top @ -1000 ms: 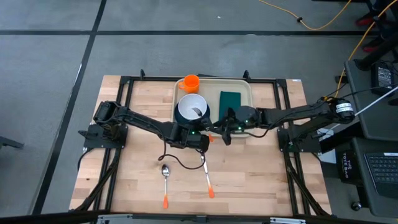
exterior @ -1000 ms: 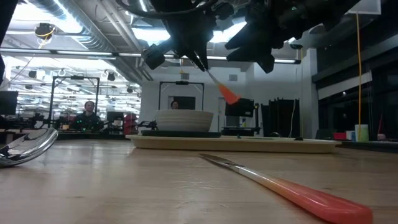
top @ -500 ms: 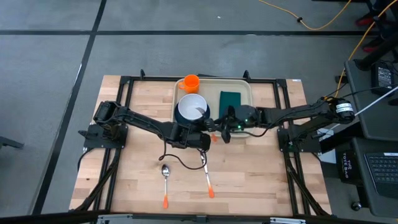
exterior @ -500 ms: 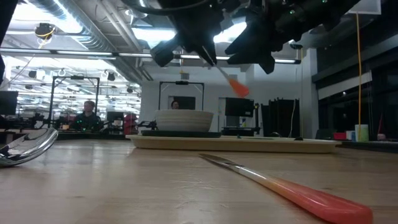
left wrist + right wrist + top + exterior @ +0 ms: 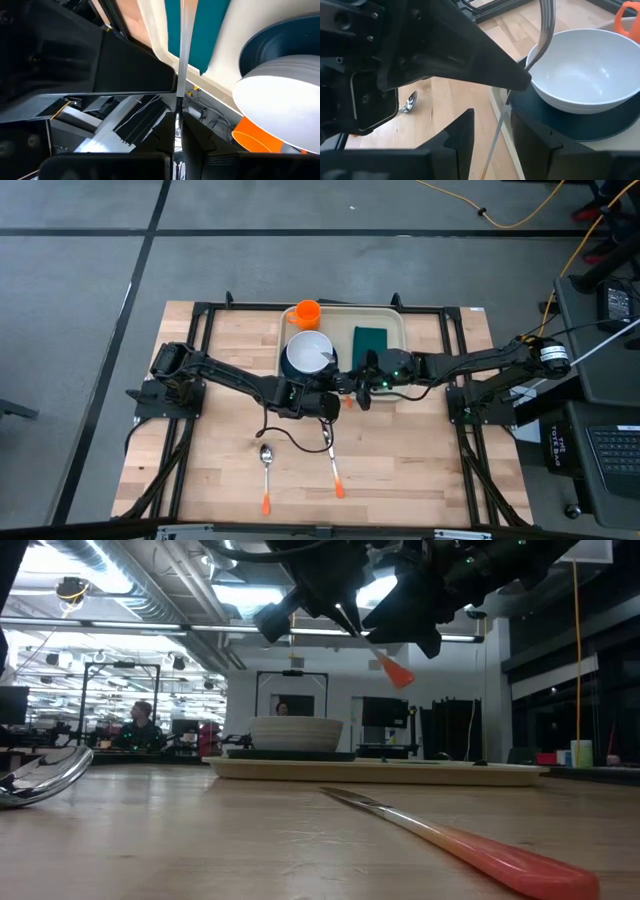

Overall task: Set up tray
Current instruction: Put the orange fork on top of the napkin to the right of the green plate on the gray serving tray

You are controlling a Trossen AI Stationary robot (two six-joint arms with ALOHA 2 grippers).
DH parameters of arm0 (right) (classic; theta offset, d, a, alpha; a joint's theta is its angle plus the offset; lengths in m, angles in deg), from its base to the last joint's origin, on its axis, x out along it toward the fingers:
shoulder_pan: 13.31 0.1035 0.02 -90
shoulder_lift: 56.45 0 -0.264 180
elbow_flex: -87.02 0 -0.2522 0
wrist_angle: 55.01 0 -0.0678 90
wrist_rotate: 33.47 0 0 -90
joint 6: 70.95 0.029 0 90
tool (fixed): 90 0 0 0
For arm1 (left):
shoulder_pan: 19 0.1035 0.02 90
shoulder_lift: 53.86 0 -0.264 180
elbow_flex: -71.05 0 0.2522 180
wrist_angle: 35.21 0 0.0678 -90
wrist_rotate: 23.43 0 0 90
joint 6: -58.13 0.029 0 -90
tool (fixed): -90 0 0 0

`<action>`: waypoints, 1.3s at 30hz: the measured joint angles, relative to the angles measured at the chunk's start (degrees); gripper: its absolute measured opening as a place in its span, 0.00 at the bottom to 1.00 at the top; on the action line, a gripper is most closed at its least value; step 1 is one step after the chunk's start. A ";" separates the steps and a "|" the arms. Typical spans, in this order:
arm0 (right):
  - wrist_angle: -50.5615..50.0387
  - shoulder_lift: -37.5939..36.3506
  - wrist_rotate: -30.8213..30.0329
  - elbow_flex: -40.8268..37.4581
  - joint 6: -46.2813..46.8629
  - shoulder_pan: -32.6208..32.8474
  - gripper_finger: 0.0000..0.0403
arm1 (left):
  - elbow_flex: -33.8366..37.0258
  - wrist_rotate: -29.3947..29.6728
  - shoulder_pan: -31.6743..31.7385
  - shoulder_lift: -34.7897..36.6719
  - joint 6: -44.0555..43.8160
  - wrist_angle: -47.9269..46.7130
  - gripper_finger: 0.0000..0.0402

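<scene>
Since a second ago the left gripper (image 5: 335, 402) has carried its metal utensil with the orange handle (image 5: 347, 402) sideways toward the right gripper (image 5: 362, 392). In the low view the orange tip (image 5: 397, 672) now hangs higher and further right, well above the table.

The large beige plastic tray with rounded corners (image 5: 392, 323) sits at the far middle of the wooden table (image 5: 230, 470). It holds a round dark teal plate (image 5: 580, 127) with an empty white bowl (image 5: 590, 65) on top, and a dark green rectangular napkin (image 5: 369, 340) lies flat beside that. An orange cup (image 5: 306, 312) stands at the tray's far left corner, but I can't tell if it's inside the rim.

Both grippers meet over the tray's near edge. The left fingers are pinched on the utensil's thin stem. The right wrist view shows something the top-down one doesn't: the right fingers (image 5: 462, 135) are spread with the stem running between them, touching neither, and the utensil's shiny head is up over the bowl.

A spoon with an orange handle (image 5: 266, 470) and a knife with an orange handle (image 5: 333, 465) lie on the table nearer the front. The low view also shows people in the room behind.
</scene>
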 joint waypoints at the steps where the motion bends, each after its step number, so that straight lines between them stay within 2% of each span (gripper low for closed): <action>1: 0.00 0.00 0.00 0.00 0.02 0.00 0.33 | 0.00 0.00 0.00 0.00 0.01 0.10 0.02; 25: 0.00 0.00 -0.01 -0.02 -0.07 -0.02 0.32 | 0.00 -0.30 -1.18 -0.04 4.11 4.86 0.02; 39: -0.27 0.00 -0.08 -0.09 -1.51 -0.04 0.03 | 0.00 -1.00 -1.16 -0.04 4.53 5.11 0.02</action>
